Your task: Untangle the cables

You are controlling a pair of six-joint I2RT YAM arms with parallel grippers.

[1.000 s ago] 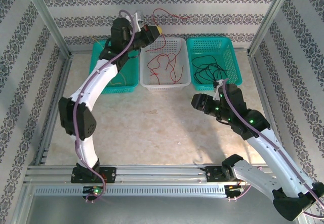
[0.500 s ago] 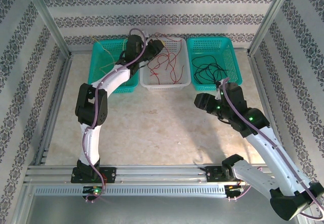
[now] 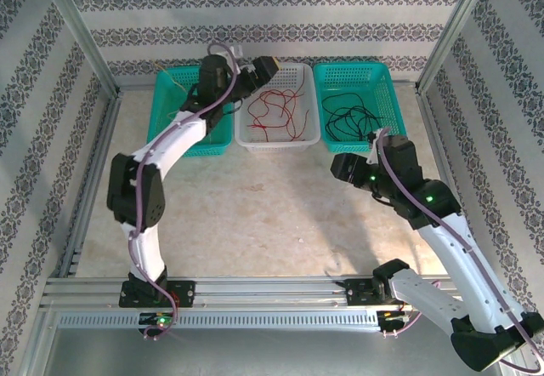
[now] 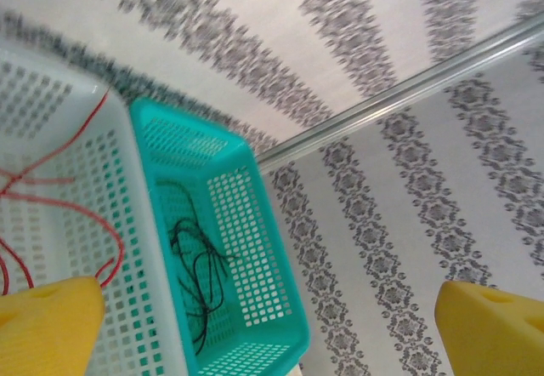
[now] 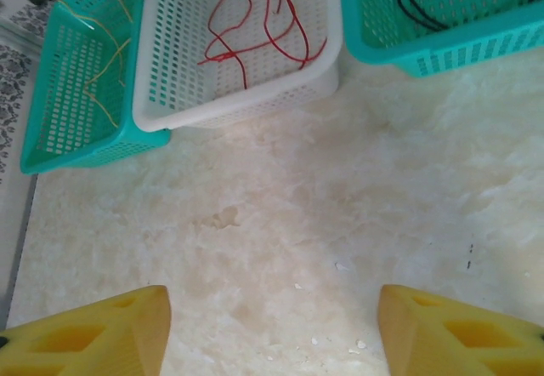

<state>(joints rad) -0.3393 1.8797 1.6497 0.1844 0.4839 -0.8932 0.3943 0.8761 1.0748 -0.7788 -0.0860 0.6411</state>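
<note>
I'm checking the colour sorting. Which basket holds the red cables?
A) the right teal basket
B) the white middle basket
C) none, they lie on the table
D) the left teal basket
B: the red cables lie in the white basket; the left teal basket holds yellow cables, and the right teal basket holds black cables.

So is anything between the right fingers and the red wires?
Only the white basket's near wall: the red wires lie inside it, uncovered. Bare table stretches from the right fingers to it.
</note>
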